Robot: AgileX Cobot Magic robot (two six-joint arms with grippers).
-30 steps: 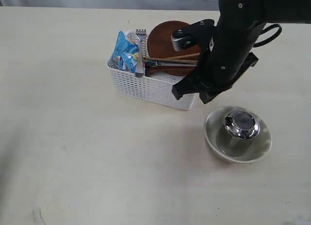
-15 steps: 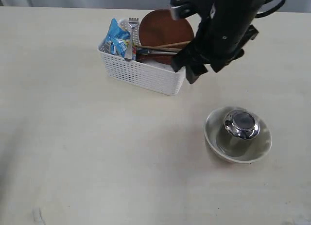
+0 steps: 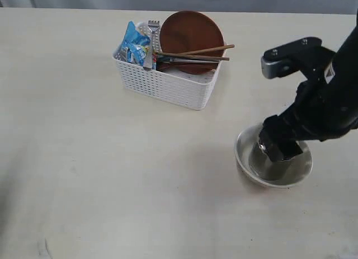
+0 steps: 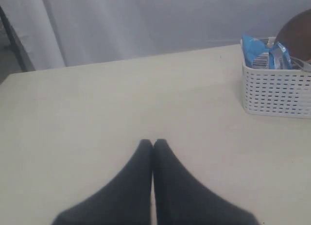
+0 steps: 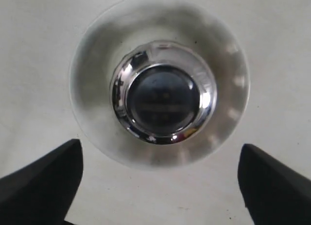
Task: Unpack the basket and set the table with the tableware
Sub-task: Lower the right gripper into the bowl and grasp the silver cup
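Your tabletop (image 3: 84, 158) carries the basket (image 3: 162, 85) at upper centre, with plate (image 3: 190, 32), chopsticks (image 3: 210, 48) and fork (image 3: 152, 27) inside: most remains. Only the bowl (image 3: 244, 165), lower right, is out, cup (image 5: 163, 103) inside it. Your right pincer (image 5: 158, 157) hangs spread wide over the cup, empty; your left pincer (image 4: 153, 143) is clenched, empty.

1. An off-white bowl (image 5: 231, 64) sits on the pale table (image 5: 34, 30).
2. A shiny steel cup (image 5: 163, 104) stands in the middle of the bowl.
3. The right gripper (image 5: 159, 146) has its dark jaws spread wide apart.
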